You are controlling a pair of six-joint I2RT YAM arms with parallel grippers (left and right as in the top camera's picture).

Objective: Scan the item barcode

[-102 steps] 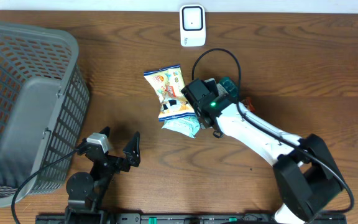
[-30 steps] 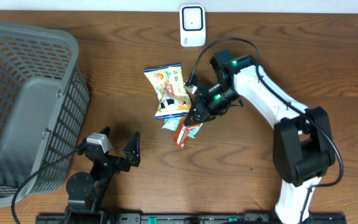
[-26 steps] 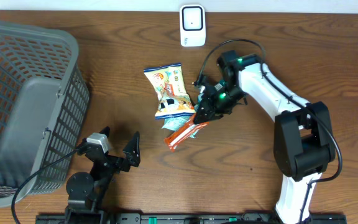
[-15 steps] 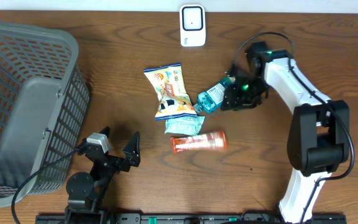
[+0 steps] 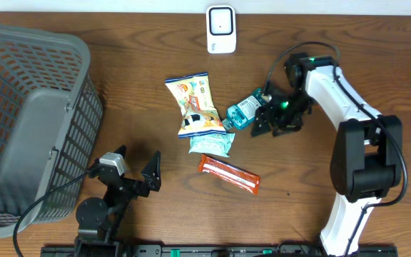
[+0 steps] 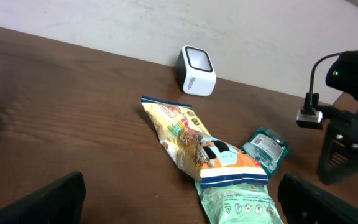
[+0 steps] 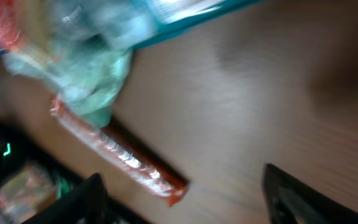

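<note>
Desk: dark brown wood; a white scanner [image 5: 220, 29] at the 12 o'clock edge, a grey basket [image 5: 88, 114] at 9 o'clock.
Item: the orange snack bar [image 5: 228, 173] lies flat and free at 6 o'clock of the green pouch [image 5: 212, 144], well apart from the scanner.
Other goods: a yellow snack bag [image 5: 193, 103] and a teal bottle [image 5: 242, 112] lie mid-desk.
My right fingers [image 5: 273, 123]: spread apart, holding nothing, just beside the teal bottle at its 3 o'clock.
My left fingers [image 5: 153, 170]: spread wide, holding nothing, towards 7 o'clock on the desk.
</note>
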